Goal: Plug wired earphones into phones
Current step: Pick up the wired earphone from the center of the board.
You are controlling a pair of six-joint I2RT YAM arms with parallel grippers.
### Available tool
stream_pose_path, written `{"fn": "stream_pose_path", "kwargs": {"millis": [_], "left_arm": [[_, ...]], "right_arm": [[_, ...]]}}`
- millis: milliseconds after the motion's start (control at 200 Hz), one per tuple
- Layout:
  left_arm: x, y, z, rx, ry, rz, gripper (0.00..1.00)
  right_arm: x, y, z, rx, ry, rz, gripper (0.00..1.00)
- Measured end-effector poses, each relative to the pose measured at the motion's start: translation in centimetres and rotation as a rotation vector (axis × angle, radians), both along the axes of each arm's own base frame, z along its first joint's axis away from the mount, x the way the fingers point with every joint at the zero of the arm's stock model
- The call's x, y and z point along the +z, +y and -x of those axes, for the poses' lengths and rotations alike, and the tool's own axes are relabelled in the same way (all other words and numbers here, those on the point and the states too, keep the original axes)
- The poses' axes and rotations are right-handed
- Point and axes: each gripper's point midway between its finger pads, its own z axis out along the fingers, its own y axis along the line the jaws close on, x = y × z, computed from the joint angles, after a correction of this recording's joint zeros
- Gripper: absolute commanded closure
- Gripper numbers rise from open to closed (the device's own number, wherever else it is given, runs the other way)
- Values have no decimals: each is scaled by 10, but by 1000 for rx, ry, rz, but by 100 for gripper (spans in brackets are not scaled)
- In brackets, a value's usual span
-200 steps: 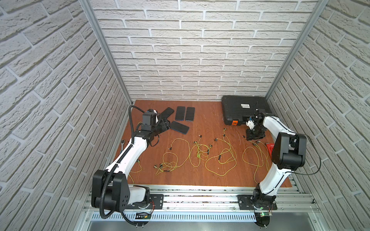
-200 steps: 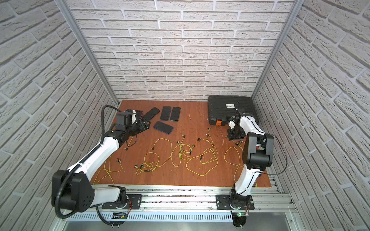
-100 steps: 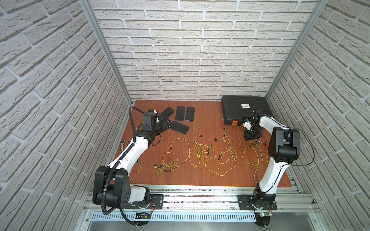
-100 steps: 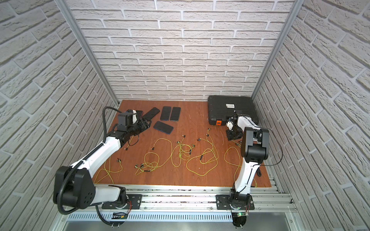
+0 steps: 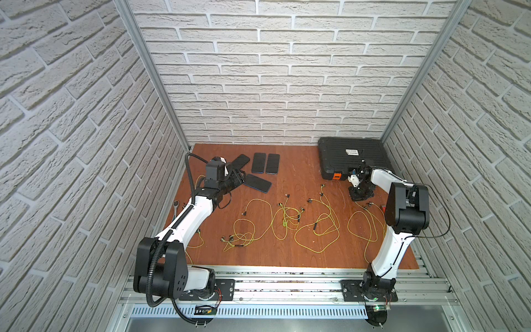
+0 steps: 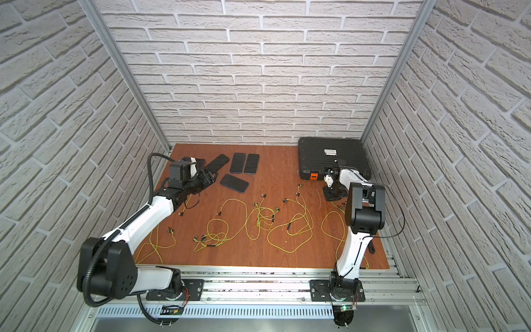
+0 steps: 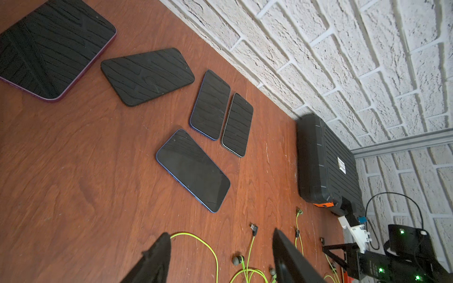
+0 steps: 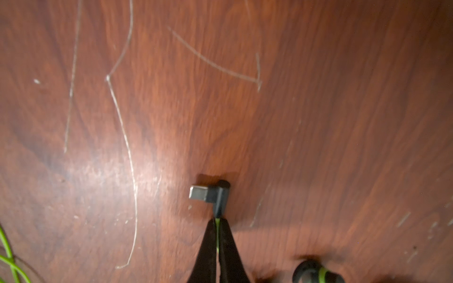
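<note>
Right gripper (image 8: 217, 223): I have it clenched on a cord (image 8: 217, 241) just behind the plug (image 8: 211, 196), low over the counter (image 8: 318, 122) near the far right corner.
Plug: angled, metal tip clear of the gripper.
Left gripper (image 7: 220, 257): released, holding nothing, near the far left corner.
Phones (image 7: 193, 170): I count five, lying flat by the far edge, left half.
Earphones (image 5: 287, 218): cords lie loose across the counter's middle.
Case (image 5: 353, 155): far right corner.

Both tops overhead; wrists low, seemingly close.
</note>
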Motion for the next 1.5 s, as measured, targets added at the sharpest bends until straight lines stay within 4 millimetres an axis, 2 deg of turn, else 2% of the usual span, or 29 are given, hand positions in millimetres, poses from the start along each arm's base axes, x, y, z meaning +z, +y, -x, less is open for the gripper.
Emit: {"fn": "stream_pose_path", "kwargs": {"millis": [175, 255, 305, 415, 480, 600, 725, 880, 990, 1190, 1500], "left_arm": [[5, -7, -4, 23, 1, 80, 34], [8, -19, -9, 22, -5, 143, 37], [8, -34, -12, 5, -8, 184, 38], [1, -87, -16, -88, 15, 266, 43], [-6, -128, -18, -165, 43, 311, 46], [-17, -200, -19, -301, 72, 359, 52], [-14, -265, -8, -432, 70, 403, 60], [-9, -318, 13, -567, 64, 438, 66], [-11, -332, 25, -615, 79, 444, 70], [-19, -334, 27, -629, 96, 441, 75], [-18, -340, 36, -691, 91, 410, 70]], "right_arm": [[3, 3, 4, -17, 6, -18, 94], [11, 9, 4, -38, -8, -48, 94], [21, 13, 4, -54, -28, -73, 94], [51, 25, 3, -79, -93, -116, 94], [68, 37, 5, -82, -129, -138, 94], [91, 70, 19, -77, -163, -223, 94], [106, 108, 38, -74, -161, -352, 94], [118, 143, 53, -59, -145, -474, 94], [122, 158, 56, -49, -132, -526, 94], [128, 178, 51, -41, -136, -607, 94], [118, 197, 41, -26, -109, -645, 94]]}}
